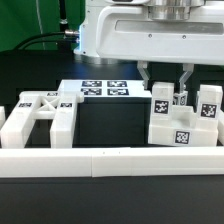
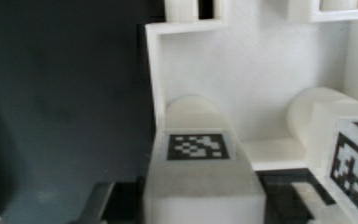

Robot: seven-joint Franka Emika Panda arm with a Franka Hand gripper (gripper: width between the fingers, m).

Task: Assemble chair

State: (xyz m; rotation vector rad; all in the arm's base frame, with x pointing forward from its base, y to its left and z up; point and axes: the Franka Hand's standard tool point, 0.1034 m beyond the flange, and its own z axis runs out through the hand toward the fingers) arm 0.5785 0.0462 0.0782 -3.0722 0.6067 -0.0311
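Right up front there's the rail [image 1: 110, 160] running across the whole exterior view. Behind it, on the exterior view's right, sits the half-built chair [image 1: 188, 130], a chunky white block with tagged posts sticking up. On the exterior view's left is a loose frame [image 1: 40, 115], probably another chair part, well apart from the rest. The marker board [image 1: 100, 88] lies flat further back on the black tabletop [image 1: 110, 125].

The end effector [image 1: 166, 88] is down over the chair and clenched on one post [image 1: 160, 102]. The wrist view shows it best: the post [image 2: 197, 130] runs straight between the fingers [image 2: 123, 200], and both seem pressed against its sides. Looks like the post is being seated into the slab below, though the joint itself is hidden.

What could go wrong:
- The neighbour post [image 2: 327, 120] stands just beside the held one, so any sideways drift could make a finger clip it.
- If the post goes in slightly tilted it'll likely bind, and pushing harder would just shove the whole chair along the tabletop, since nothing visible pins it.
- The plastic looks smooth, so twisting or pressing could make the post slip in the grip.
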